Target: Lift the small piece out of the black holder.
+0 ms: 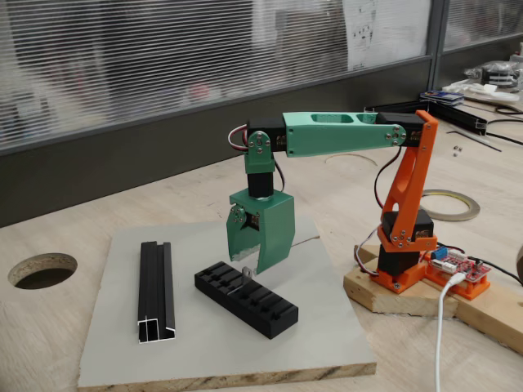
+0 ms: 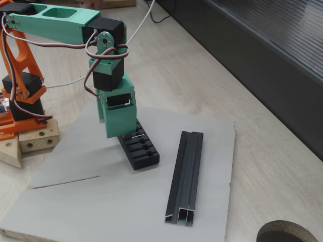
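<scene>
So the green gripper [image 1: 248, 265] hangs pointing straight down over the middle of the black holder [image 1: 246, 299], fingertips just above its slotted top. The fingers look wide apart in the fixed view from the front, with a big gap between the tips, and I can't see them pinching anything.

The small piece [image 1: 244, 273] sits right under that gap: a thin grey sliver poking up out of the holder, almost level with the fingertips. In the other fixed view the gripper [image 2: 121, 134] body covers most of it, and just a pale edge of the small piece [image 2: 135, 135] shows at the finger's lower corner, on top of the holder [image 2: 139, 147].

What matters for the next move, I'd say: the piece is straight below the hand, not off to a side, so it looks like a short drop and a squeeze, then straight up. The holder's long axis runs under the gripper toward the board's front edge. The black channel rail [image 1: 155, 291] lies well apart on the grey board [image 1: 327, 327], so it shouldn't get in the way.
</scene>
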### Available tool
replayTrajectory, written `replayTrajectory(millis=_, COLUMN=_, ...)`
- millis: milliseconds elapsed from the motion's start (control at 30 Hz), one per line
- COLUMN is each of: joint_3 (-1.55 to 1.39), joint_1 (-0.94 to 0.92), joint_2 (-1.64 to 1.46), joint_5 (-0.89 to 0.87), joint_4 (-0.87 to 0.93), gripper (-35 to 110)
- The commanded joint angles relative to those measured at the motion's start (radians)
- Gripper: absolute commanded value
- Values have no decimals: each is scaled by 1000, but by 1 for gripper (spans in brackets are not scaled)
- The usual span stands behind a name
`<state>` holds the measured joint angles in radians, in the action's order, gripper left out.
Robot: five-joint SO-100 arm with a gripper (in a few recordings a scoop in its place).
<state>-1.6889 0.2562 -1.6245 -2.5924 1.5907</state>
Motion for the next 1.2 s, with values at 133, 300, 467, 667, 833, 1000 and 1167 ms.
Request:
replayTrajectory(millis=133, joint_3=2, joint_1=17, joint_2=-11, joint_5=-25, joint_4=-3, gripper=40)
replayTrajectory(millis=300, joint_3=3, joint_1=17, joint_2=72, joint_5=-25, joint_4=-75, gripper=40)
replayTrajectory(millis=467, joint_3=-2, joint_1=18, joint_2=72, joint_5=-25, joint_4=-114, gripper=40)
replayTrajectory(millis=667, joint_3=-9, joint_1=18, joint_2=64, joint_5=-25, joint_4=-110, gripper=40)
replayTrajectory(millis=833, joint_3=-11, joint_1=17, joint_2=63, joint_5=-17, joint_4=-110, gripper=40)
replayTrajectory(millis=1000, joint_3=-11, joint_1=11, joint_2=61, joint_5=-15, joint_4=-109, gripper=40)
replayTrajectory(millis=1167, joint_3=-12, joint_1=-63, joint_2=32, joint_5=-5, joint_4=-109, gripper=40)
